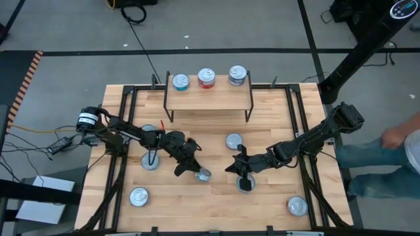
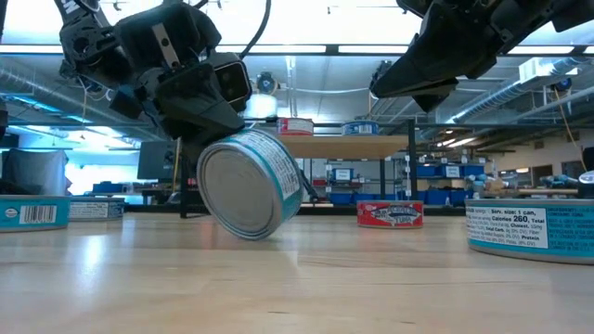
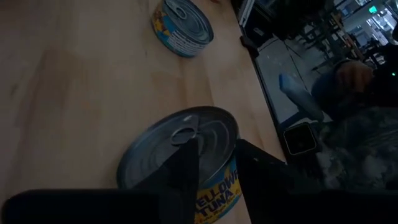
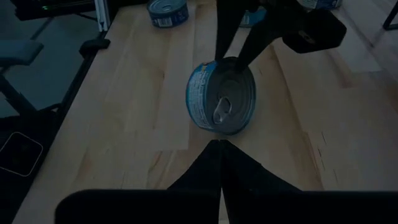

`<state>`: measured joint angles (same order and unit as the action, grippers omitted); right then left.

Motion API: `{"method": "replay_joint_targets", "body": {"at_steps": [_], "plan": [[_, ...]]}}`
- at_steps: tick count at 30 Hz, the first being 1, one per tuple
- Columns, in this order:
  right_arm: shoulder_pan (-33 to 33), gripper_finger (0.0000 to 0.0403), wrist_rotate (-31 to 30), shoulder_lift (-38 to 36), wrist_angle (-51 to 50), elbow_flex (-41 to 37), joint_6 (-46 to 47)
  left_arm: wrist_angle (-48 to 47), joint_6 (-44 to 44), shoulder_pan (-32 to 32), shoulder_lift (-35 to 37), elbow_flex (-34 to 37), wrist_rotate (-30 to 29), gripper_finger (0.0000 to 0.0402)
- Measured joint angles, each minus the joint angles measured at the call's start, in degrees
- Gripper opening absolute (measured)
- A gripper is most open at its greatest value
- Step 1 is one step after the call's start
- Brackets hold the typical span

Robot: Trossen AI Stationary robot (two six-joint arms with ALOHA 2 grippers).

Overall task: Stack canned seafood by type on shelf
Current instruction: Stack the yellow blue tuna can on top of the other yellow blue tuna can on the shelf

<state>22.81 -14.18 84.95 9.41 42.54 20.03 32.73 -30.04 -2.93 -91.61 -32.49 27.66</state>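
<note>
A teal-labelled tin [image 2: 246, 190] stands tilted on its lower edge [image 2: 247, 236] at the table's middle, with its silver lid [image 4: 229, 98] toward the far right. My left gripper [image 4: 229, 61] reaches it from the table's left, open, and the tin's raised rim stands between its fingers. Just to the right my right gripper [image 4: 221, 148] hangs above the table, shut and holding nothing. The shelf [image 1: 209, 99] stands at the far edge. On it sit a teal tin [image 1: 180, 81], a red tin [image 1: 206, 78] and a blue tin [image 1: 237, 75]. My left gripper has one finger [image 3: 186, 168] over the tin's lid and the other finger [image 3: 264, 171] outside the side wall [image 3: 221, 186], at the raised rim. The fingers come slanting down from the table's left. Whether either finger touches the tilted tin, I cannot tell.
Several loose tins lie about the table, among them one at the left [image 1: 150, 160], one at the near left [image 1: 138, 196], one in the middle [image 1: 233, 140], one under my right arm [image 1: 245, 183] and one at the near right [image 1: 297, 206]. A person [image 1: 400, 141] is beside the table's right edge.
</note>
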Motion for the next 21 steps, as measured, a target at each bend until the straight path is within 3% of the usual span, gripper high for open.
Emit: {"method": "replay_joint_targets", "body": {"at_steps": [9, 21], "plan": [[0.0, 0.0016, 0.38, 0.0, 0.0, 0.0, 0.0, -0.67, 3.48, 0.71, 0.0, 0.0, -0.13, 0.0101], [0.0, 0.0016, 0.38, -0.02, 0.0, 0.0, 0.02, -1.19, 4.62, 0.7, 0.0, -0.04, -5.75, 0.0083]]}}
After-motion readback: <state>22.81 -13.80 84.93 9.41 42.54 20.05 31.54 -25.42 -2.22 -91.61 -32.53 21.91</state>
